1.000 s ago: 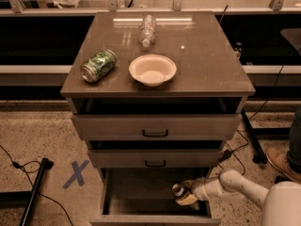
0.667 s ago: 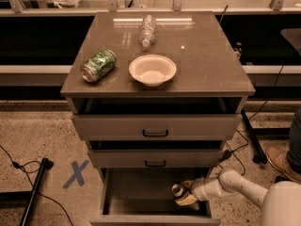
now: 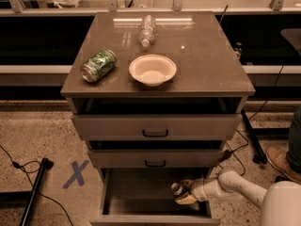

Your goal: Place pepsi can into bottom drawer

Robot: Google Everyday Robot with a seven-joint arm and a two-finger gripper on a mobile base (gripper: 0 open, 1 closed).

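Note:
The bottom drawer (image 3: 109,197) is pulled out below the two upper drawers, and its flat inside shows. My gripper (image 3: 182,192) reaches in from the right, inside the drawer's right part. It is opening around the pepsi can (image 3: 177,188), whose silver top shows at the fingertips. The can's dark body is mostly hidden by the gripper and shadow. I cannot tell whether the can rests on the drawer floor.
On the cabinet top (image 3: 207,55) lie a green patterned can (image 3: 98,65), a white bowl (image 3: 152,69) and a clear plastic bottle (image 3: 146,29). The top two drawers (image 3: 155,125) are slightly open. A blue X (image 3: 75,173) and cables mark the floor at left. A shoe (image 3: 282,163) is at right.

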